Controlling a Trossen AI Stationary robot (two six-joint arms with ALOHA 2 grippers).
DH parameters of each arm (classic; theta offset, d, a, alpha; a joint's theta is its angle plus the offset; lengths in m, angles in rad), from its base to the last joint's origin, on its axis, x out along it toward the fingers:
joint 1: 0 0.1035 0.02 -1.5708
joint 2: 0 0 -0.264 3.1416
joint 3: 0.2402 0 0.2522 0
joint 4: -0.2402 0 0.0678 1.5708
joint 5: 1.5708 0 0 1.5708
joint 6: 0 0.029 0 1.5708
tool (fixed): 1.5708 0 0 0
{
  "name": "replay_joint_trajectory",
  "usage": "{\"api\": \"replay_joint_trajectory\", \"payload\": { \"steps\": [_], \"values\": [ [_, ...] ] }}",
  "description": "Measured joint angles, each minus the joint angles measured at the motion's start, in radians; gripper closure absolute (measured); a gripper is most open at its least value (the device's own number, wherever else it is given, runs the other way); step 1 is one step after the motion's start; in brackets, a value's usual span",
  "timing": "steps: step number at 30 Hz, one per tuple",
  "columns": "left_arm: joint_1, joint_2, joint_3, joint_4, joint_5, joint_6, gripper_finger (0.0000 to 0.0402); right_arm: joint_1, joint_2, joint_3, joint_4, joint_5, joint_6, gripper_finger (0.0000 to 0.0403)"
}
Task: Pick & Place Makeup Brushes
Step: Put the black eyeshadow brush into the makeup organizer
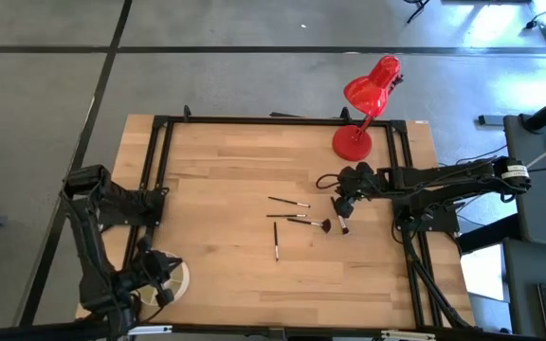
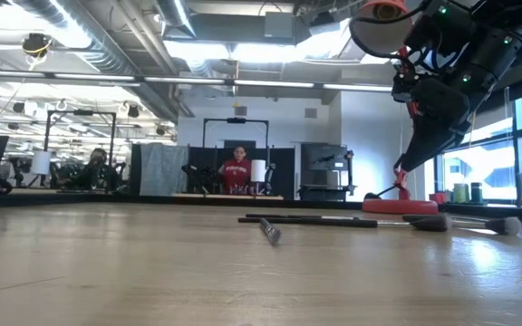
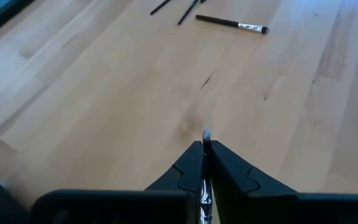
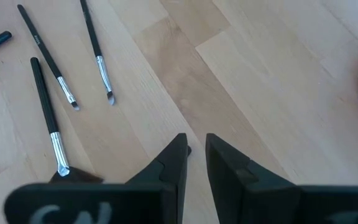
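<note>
Top-down view of the wooden table (image 1: 226,170): four makeup brushes (image 1: 289,202) are lying at the centre of the frame, and a fifth brush (image 1: 342,224) is lying just right of them, directly below the right gripper (image 1: 342,206). The right gripper is hovering with its fingers (image 4: 174,163) slightly apart and gripping nothing; in its wrist view three brushes (image 4: 50,118) are lying beside the fingertips. The left gripper (image 1: 159,277) is sitting at the lower left of the frame, well apart from the brushes, its fingers (image 3: 194,163) pressed together on a thin silvery object (image 3: 206,135). A red desk lamp (image 1: 365,104) is standing at the upper right.
</note>
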Motion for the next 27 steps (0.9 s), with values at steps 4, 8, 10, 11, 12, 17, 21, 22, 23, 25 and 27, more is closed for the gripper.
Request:
{"api": "replay_joint_trajectory", "payload": {
  "steps": [4, 8, 10, 11, 12, 17, 21, 22, 23, 25, 27],
  "values": [
    [-0.001, 0.000, -0.004, 0.047, 0.016, 0.007, 0.0373, 0.000, 0.000, 0.000, 0.000, 0.000, 0.000, 0.0343],
    [-0.002, 0.000, -0.004, 0.055, 0.053, 0.004, 0.0355, 0.000, 0.000, 0.000, 0.000, 0.000, 0.000, 0.0343],
    [-0.002, 0.000, -0.004, 0.053, 0.068, 0.003, 0.0343, 0.000, 0.000, 0.000, 0.000, 0.000, 0.000, 0.0343],
    [-0.003, 0.000, -0.004, 0.051, 0.069, 0.003, 0.0336, 0.000, 0.000, 0.000, 0.000, 0.000, 0.000, 0.0343],
    [-0.002, 0.000, -0.004, 0.044, 0.068, 0.003, 0.0330, 0.000, 0.000, 0.000, 0.001, 0.000, 0.000, 0.0343],
    [0.004, -0.018, -0.004, 0.017, 0.064, 0.016, 0.0302, 0.000, 0.000, 0.000, 0.008, 0.000, 0.008, 0.0343],
    [0.053, -0.073, -0.004, -0.048, 0.059, 0.028, 0.0287, 0.000, 0.000, 0.000, 0.036, 0.000, 0.005, 0.0343],
    [0.078, -0.090, -0.003, -0.072, 0.052, 0.027, 0.0285, 0.000, 0.000, 0.000, 0.046, 0.000, 0.001, 0.0343],
    [0.108, -0.107, -0.003, -0.094, 0.040, 0.028, 0.0284, 0.000, 0.000, 0.000, 0.053, 0.000, -0.003, 0.0343],
    [0.181, -0.135, -0.003, -0.114, 0.009, 0.079, 0.0283, 0.000, 0.000, 0.000, 0.062, 0.000, -0.008, 0.0343],
    [0.278, -0.155, -0.003, -0.065, 0.003, 0.235, 0.0285, 0.000, 0.000, 0.000, 0.062, 0.000, -0.014, 0.0343]
  ]
}}
